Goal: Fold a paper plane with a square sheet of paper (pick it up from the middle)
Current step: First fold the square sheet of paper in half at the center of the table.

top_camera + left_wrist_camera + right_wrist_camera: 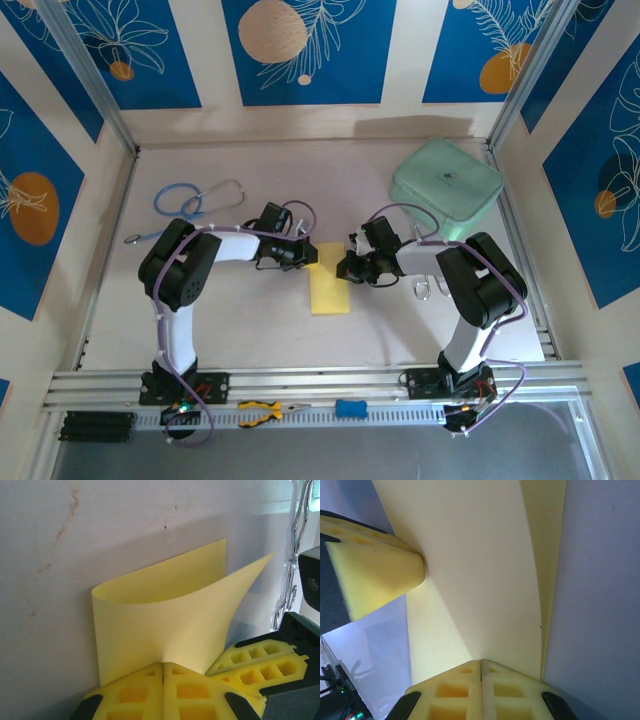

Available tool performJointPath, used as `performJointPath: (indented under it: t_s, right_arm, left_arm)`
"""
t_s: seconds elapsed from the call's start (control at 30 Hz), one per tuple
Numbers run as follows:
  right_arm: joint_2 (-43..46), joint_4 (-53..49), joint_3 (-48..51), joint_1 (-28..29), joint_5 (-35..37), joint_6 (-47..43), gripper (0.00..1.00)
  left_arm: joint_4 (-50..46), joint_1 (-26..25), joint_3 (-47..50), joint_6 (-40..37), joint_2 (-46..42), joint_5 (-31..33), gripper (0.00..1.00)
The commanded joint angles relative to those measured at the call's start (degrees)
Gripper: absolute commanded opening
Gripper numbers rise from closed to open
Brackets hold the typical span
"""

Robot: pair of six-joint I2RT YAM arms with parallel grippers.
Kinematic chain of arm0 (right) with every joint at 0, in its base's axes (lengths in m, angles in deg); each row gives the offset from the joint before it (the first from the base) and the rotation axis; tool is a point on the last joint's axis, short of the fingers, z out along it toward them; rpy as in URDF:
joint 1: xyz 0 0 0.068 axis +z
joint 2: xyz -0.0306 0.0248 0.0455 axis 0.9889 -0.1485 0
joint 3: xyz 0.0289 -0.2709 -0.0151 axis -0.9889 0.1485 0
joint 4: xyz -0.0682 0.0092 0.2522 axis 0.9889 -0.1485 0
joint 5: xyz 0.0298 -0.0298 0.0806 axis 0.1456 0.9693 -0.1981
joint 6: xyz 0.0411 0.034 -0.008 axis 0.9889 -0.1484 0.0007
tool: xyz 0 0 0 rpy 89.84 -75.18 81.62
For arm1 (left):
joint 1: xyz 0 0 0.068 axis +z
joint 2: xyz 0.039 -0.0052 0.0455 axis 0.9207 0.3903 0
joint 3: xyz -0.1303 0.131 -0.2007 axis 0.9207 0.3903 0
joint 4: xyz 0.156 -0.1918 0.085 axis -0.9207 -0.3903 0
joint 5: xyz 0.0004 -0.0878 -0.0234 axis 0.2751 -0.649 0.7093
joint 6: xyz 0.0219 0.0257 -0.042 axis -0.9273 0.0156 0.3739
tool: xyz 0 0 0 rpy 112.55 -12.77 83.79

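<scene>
Left gripper (163,674): jaws together, the yellow foam pads (131,696) meeting at a closed seam and nipping one margin of the sheet where the paper rises out of the seam.
Right gripper (481,672): jaws likewise together, clamped on the opposite margin; in the left wrist view its foam fingers sit just beside the left gripper's, angled in from the right.
Held item: square sheet of paper (160,615), pale yellow, plain, bent over on itself in a soft open loop, one flap standing behind the other, with no crease pressed into the bend.
Location of item: middle of the table (250,320), between the two grippers; from above it reads as a narrow upright strip.
Edge match: the far corners of the two flaps stand apart, one swept out to the right; not aligned.
Surroundings: mint-green case (445,188) far right, stethoscope (195,200) far left, pliers (262,411) on the near rail; all well apart from the sheet.
Step in hand (judgement): the first centre fold, halfway made; the diagonal nose folds are not begun.
Next move calls for (judgement): bringing the free edges together square, then flattening the loop against the table and pressing along the bend to set a sharp crease.
Risk (judgement): an uneven pull would set the crease askew.
</scene>
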Motion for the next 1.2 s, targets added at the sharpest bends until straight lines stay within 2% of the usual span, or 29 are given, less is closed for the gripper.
performJointPath:
  t_s: [0.0, 0.2, 0.37, 0.67, 1.17]
  right_arm:
    - [-1.54, -8.19, 2.22, 0.31, 4.53, -0.56, 0.0]
    - [-1.25, -8.71, 2.04, 0.32, 4.67, -0.55, 0.0]
    - [-0.99, -8.68, 2.2, 0.66, 4.71, -0.29, 0.0]
    - [-0.92, -8.55, 2.37, 0.85, 4.53, -0.4, 0.0]
    - [-0.97, -8.45, 2.7, 0.84, 4.08, -0.84, 0.0]
  left_arm:
    - [-4.39, 1.26, -2.3, -2.8, 0.68, 0.42, 0.07]
    - [-5.45, 1.5, -4.47, -4.67, 0.9, -1.4, 0.08]
    - [-6.51, 2.25, -5.13, -4.52, 2.97, 0.02, 0.08]
    - [-10.41, 3.67, -5.66, -4.54, 4.22, 7.06, 0.05]
    - [-12.52, 4.69, -10.25, -0.67, 5.77, 8.84, 0.04]
